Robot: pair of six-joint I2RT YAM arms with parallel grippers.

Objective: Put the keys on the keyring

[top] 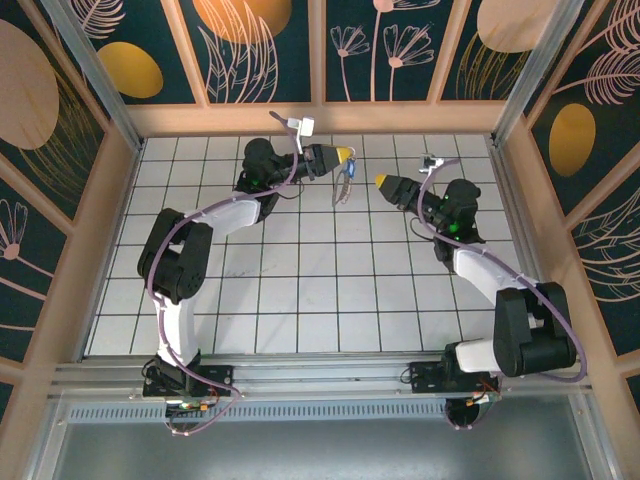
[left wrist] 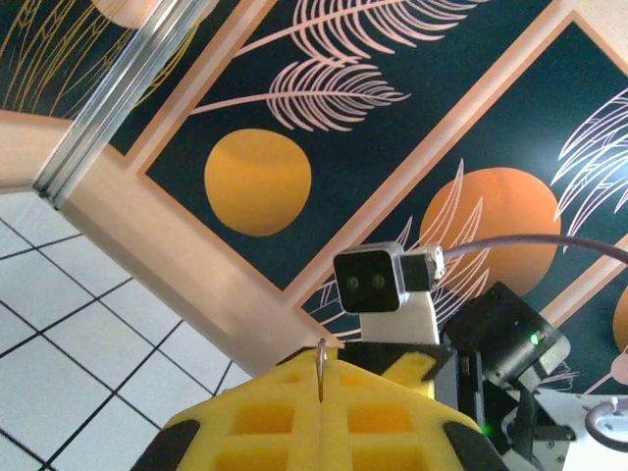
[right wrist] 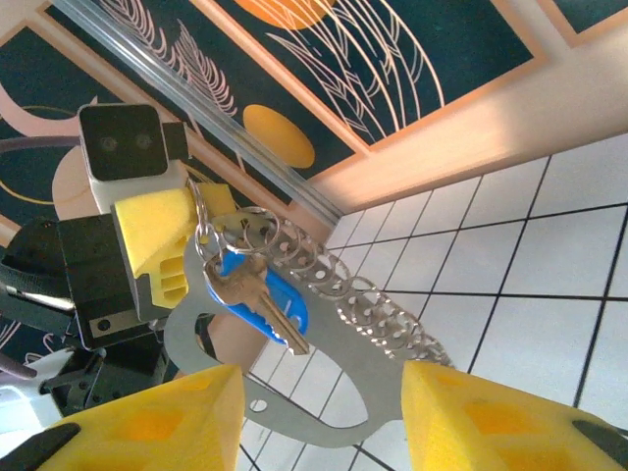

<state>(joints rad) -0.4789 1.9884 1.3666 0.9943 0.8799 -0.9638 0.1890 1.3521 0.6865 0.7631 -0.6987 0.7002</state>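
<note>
Hanging from the left gripper (top: 343, 155): keyring (top: 345, 186), one item, its thin metal ring (left wrist: 321, 361) nipped between that gripper's yellow fingers (left wrist: 265, 417), which are pressed fully together with the wire standing up out of the seam. Below the left gripper, on the same ring: key (right wrist: 280, 322), silver blade and head with a separate bright blue tag behind it, lying tilted against a flat silver plate (right wrist: 339, 397) of hooked outline. Beside it, a band of linked metal (right wrist: 378, 314) trails down and away. The whole bunch hangs clear of the white tiled table (top: 300, 290), suspended under the left gripper's tip in the top view. Right gripper (right wrist: 319, 378): across from the left gripper, nose pointed at the hanging bunch, a little apart from it in the top view. Its yellow pads (right wrist: 491, 417) are spread wide with nothing clasped between them, and the plate's lower curve is seen through the gap. Behind the left gripper: wooden-framed back wall (top: 320, 118), dark panels with leaf outlines and orange discs. Wrist camera (right wrist: 123, 147) of the left arm: grey box, directly above the left gripper in the right wrist view.
</note>
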